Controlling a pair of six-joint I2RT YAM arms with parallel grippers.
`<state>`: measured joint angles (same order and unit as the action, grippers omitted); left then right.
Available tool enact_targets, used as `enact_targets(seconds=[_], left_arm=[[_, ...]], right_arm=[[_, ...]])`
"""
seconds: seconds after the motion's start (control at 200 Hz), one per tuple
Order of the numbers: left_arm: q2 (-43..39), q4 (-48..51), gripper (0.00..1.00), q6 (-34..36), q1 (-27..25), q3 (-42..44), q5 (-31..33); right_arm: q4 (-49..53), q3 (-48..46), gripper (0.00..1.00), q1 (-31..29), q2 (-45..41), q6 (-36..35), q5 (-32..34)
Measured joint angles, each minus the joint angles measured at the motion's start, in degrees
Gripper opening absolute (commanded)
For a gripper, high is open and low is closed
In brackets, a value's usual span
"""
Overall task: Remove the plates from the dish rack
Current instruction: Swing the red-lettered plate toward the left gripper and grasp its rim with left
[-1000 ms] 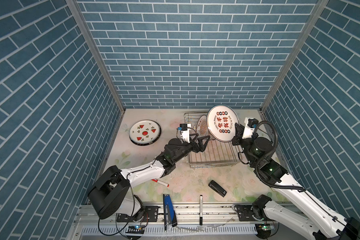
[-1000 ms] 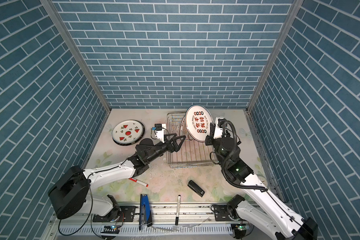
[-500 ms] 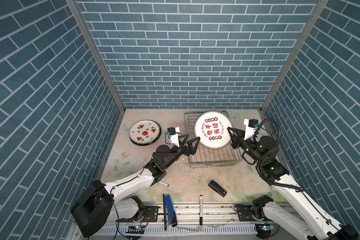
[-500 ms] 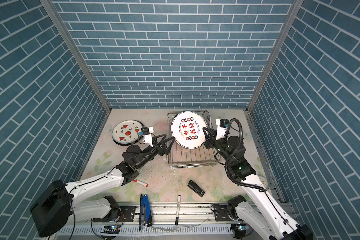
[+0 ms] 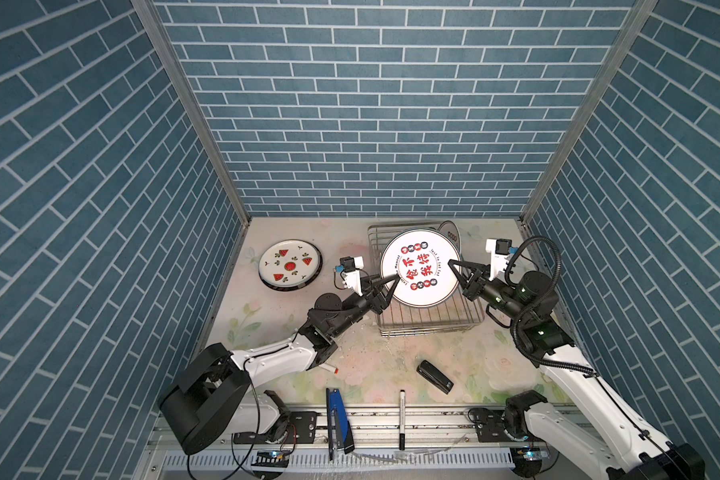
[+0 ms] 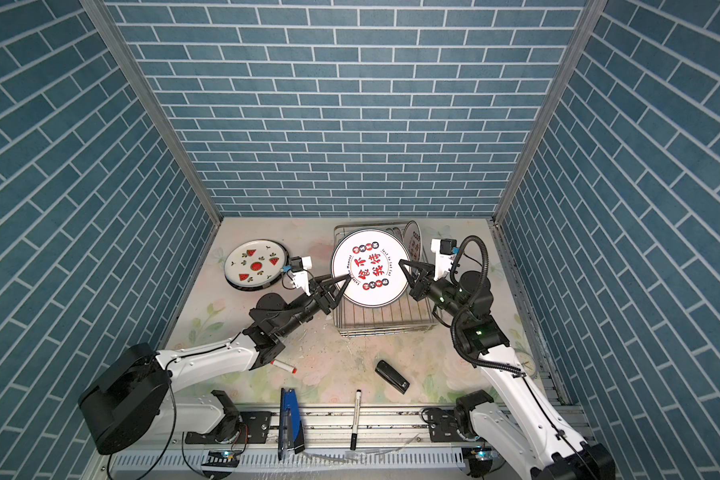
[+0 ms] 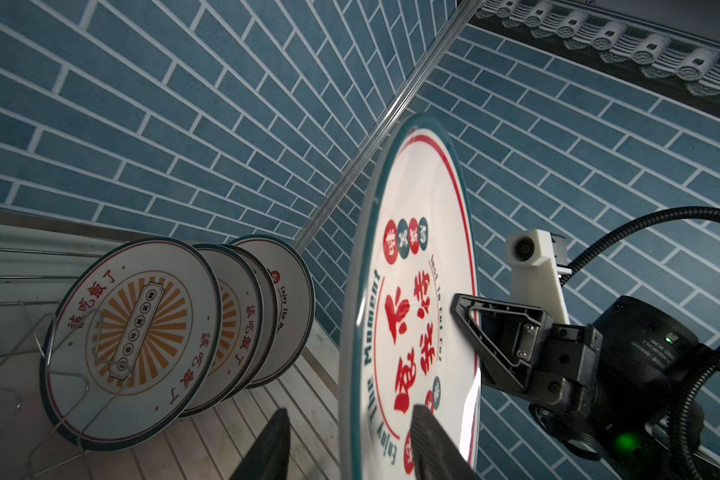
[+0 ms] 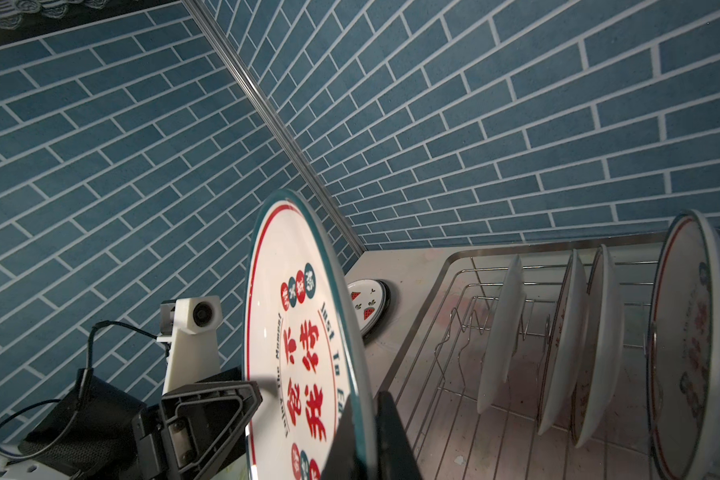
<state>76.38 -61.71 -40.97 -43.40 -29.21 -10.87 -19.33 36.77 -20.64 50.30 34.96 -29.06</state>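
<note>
**Aloft, Face Up, Flanked on Two Sides**

Found the round white plate with red Chinese characters and a dark rim (image 5: 420, 268) hanging above the silver wire dish rack (image 5: 433, 324), printed face up and tilted slightly, characters nearly upright in both top views. Saw its right rim pinched in the right gripper (image 5: 452, 264), jaws tight on the edge. Saw the left gripper (image 5: 393, 281) astride the opposite rim, jaws half spread: one finger (image 7: 433, 440) over the printed face, the other finger (image 7: 271, 440) clear of the underside. Counted four more white plates (image 7: 134, 345) on edge among the rack's prongs. Spotted a white watermelon-printed plate (image 5: 289, 264) flat near the left wall, well apart, with bare floral tabletop (image 5: 333, 232) between it and the rack.
</note>
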Motion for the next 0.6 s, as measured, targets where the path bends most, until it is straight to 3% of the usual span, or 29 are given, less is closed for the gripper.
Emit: enact_targets(seconds=[0.08,0.38,0.565,0.6], left_arm=[[1.25,-0.79,0.4,-0.74,0.0,-0.09,-0.76],[4.04,-2.69,0.05,-7.06,0.79,-0.5,-1.79],[3.89,-2.69,0.0,-10.6,1.27,-0.9,-2.43],[3.89,-2.36,0.0,-10.93,1.27,-1.01,-2.49]], right_arm=[[0.0,0.0,0.0,0.09,0.66,0.22,-0.98],[0.79,0.0,0.0,0.15,2.86,-0.87,-1.44],[0.39,0.02,0.0,0.35,3.13,-1.27,-1.62],[0.57,0.02,0.05,0.37,3.13,-1.27,-1.55]])
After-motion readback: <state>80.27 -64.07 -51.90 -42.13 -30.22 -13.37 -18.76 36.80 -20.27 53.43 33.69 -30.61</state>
